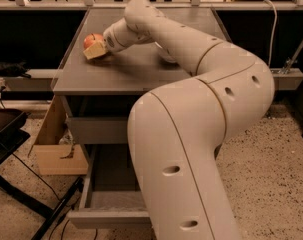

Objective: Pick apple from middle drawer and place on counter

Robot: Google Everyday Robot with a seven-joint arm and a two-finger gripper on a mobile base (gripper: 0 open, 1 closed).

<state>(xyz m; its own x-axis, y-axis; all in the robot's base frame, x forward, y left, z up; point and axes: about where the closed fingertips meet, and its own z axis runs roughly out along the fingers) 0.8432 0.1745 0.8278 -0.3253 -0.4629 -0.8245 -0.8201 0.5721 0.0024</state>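
Note:
The apple (91,38), red with a yellow blush, is at the left side of the grey counter (141,76), just above or on its surface. My gripper (97,48) is at the apple and partly open, with a tan finger pad (96,50) in front of the fruit. The arm reaches over the counter from the right. The middle drawer (108,200) stands pulled open low at the front, its pale floor showing and nothing visible in it, though my arm hides part of it.
A closed grey drawer front (98,130) sits just under the counter. A white bowl (165,57) on the counter is mostly hidden behind my arm. A cardboard box (53,151) and black stand legs (21,194) are on the floor at the left.

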